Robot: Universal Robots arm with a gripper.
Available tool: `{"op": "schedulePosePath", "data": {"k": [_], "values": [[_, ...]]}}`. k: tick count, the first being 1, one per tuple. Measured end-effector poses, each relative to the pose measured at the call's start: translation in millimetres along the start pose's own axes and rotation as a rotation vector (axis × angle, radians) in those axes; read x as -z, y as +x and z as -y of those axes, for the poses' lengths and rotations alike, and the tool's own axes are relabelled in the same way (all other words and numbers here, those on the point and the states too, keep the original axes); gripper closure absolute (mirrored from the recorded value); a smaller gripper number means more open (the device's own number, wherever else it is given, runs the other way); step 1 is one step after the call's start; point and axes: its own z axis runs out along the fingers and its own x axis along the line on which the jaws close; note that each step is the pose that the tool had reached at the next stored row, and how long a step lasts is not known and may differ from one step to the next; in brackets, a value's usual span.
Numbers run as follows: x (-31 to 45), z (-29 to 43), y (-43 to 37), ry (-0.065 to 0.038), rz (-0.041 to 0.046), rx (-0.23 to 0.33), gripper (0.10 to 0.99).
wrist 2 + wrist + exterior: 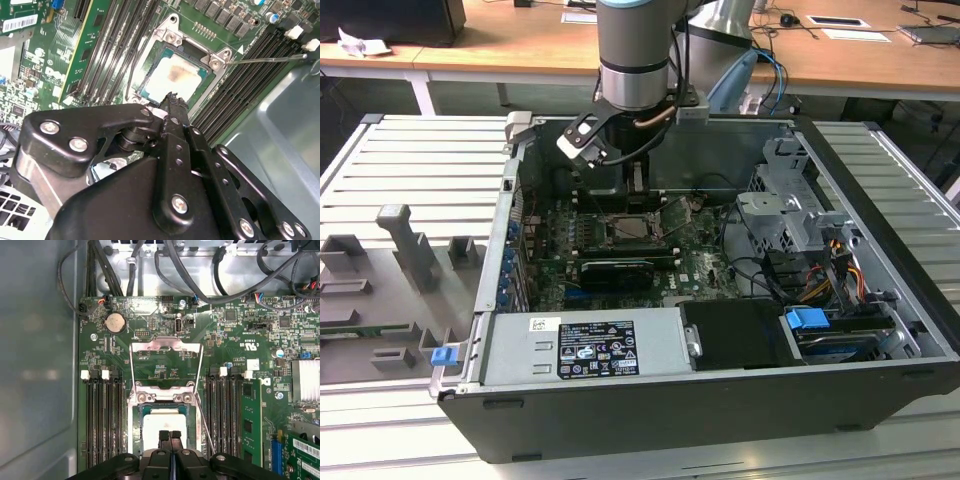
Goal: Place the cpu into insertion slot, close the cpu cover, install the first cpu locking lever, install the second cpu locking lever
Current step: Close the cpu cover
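Note:
The cpu (161, 421) lies flat in the insertion slot (134, 432), its pale top (175, 77) showing a brownish smear. My gripper (170, 435) is shut with nothing between its fingertips, which hover just over the chip's near edge (172, 97); whether they touch it I cannot tell. The cpu cover (166, 346) stands open, hinged up at the far side of the socket. One thin locking lever (205, 425) sticks out free beside the socket, also seen as a lever (265, 59). In the exterior view my gripper (636, 190) hangs inside the case above the insertion slot (638, 230).
Black memory slots (102, 425) flank the socket on both sides, with a green memory stick (248, 425) in one. Cables (200, 270) run along the case wall. The power supply (585, 345) and drive cage (790, 215) crowd the case. A grey fixture tray (400, 270) lies at the exterior view's left.

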Motion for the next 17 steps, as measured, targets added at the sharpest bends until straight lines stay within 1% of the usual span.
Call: {"op": "schedulePosePath", "data": {"k": [2,4,7,8,10,13,17], "values": [[-0.1,-2.8,0.0,0.0,0.0002,0.0,0.98],[0.2,-3.4,0.1,0.0,0.0006,0.0,0.98],[4.4,-3.7,0.2,0.0,0.0028,0.0,0.98],[7.0,-3.9,0.3,0.0,0.0039,0.0,0.98],[9.0,-4.0,0.4,0.0,0.0051,0.0,0.98],[10.0,-5.1,0.6,0.0,0.0057,0.0,0.98],[11.0,-9.0,0.6,0.0,0.0084,0.001,0.98]]}}
